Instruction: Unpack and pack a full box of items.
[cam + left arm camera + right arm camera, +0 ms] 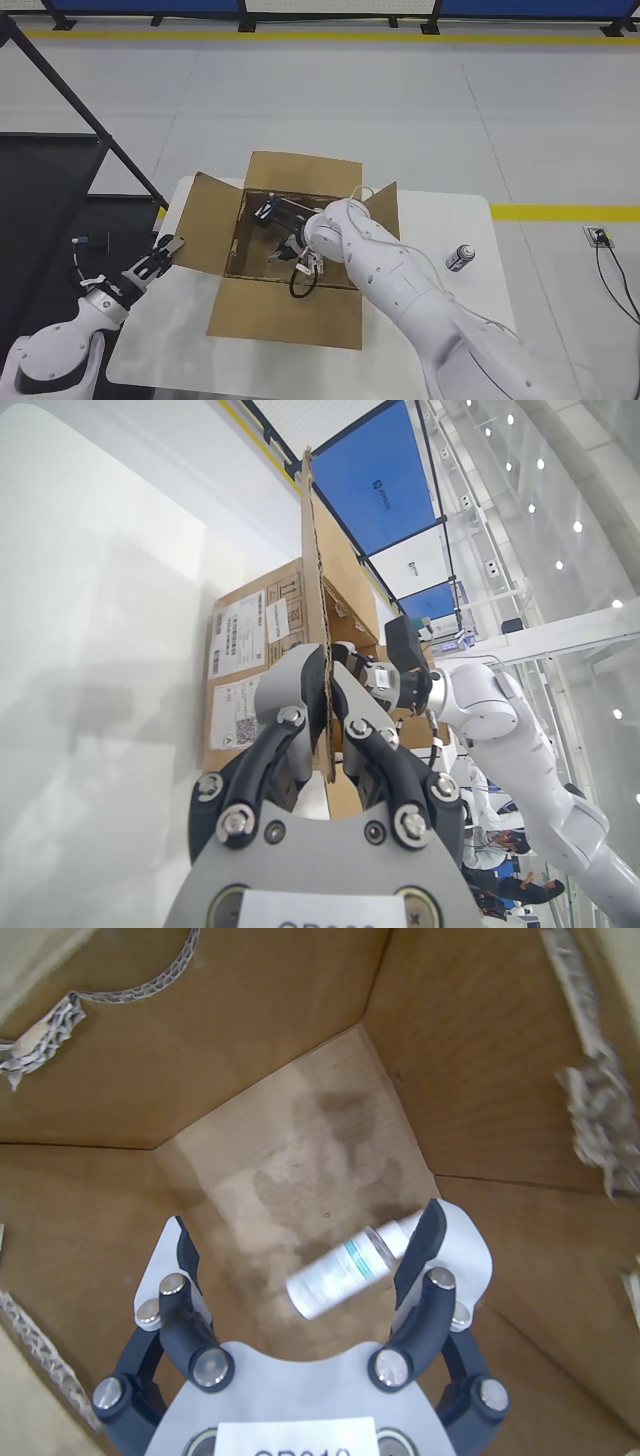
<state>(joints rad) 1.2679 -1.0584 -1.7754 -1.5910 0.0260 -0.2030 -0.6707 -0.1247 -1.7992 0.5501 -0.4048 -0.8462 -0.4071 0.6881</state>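
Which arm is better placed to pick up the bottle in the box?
Right, probably: the right gripper is open inside the box by the bottle; the left gripper is shut on a flap.

White bottle (340,1273) blurred, cap end hidden behind right gripper (306,1224) finger.

We see a white table (440,215) with rounded corners, standing on a pale floor (400,90). An open cardboard box (290,310) sits on it toward the left side, its four flaps spread outward. A small dark can (459,258) stands on the bare tabletop to the right, well apart from the box.
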